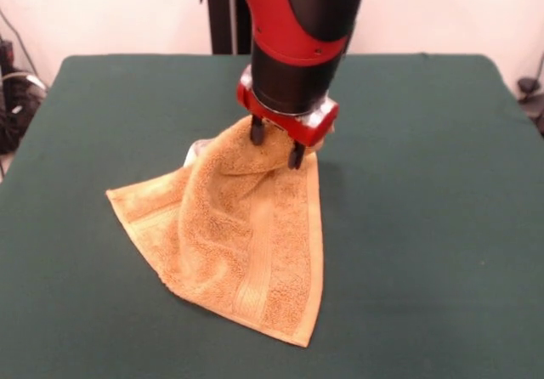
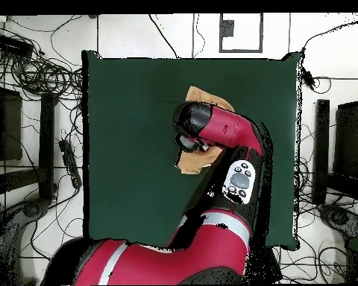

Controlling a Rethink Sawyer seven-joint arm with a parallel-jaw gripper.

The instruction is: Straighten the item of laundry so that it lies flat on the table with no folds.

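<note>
The orange-tan terry towel (image 1: 246,243) lies on the dark green table (image 1: 425,226), with its far part bunched and lifted off the cloth. My gripper (image 1: 274,144) hangs over that raised part, and its two dark fingers (image 1: 256,131) pinch the towel's top fold. From there the towel drapes down toward the near side and spreads flat, with a woven band along its lower part. A bit of white shows behind the lifted edge (image 1: 196,149). In the overhead view the arm (image 2: 219,134) covers most of the towel (image 2: 204,97); only two patches show.
The robot's black pedestal (image 1: 229,14) stands past the table's far edge. Cables and black stands (image 2: 33,74) ring the table on the floor. Bare green cloth lies on all sides of the towel.
</note>
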